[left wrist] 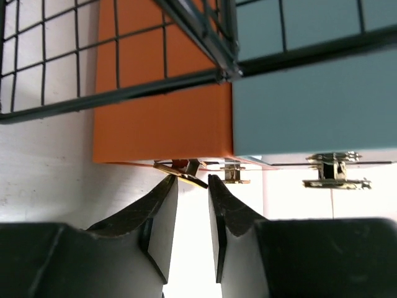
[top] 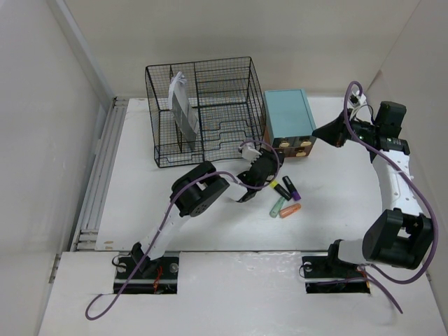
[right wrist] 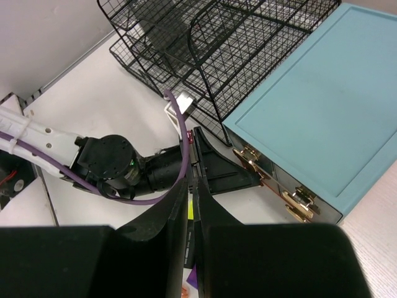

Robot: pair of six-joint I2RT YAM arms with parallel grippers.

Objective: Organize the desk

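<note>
The desk [top: 140,189] spreads white under both arms, with a grey rail [top: 98,175] along its left edge. Near the far edge, the left claw [left wrist: 192,181] is slightly apart, its tips just before a brass handle [left wrist: 180,169] on the teal drawer box [top: 288,115]. The right claw [right wrist: 191,189], almost together and empty, hovers by the box's right side. Markers [top: 285,199] lie mid-table.

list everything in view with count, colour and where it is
desk: 1, white, under everything
wire-mesh organizer: 1, black, back centre
papers: 1 bundle, grey-white, upright in the organizer's left section
drawer box: 1, teal, brass handles, right of the organizer
markers: 4, yellow, purple, green, orange, in front of the drawer box
left gripper: 1, black, slightly open at the drawer box's front
right gripper: 1, black, shut, raised right of the drawer box
</note>
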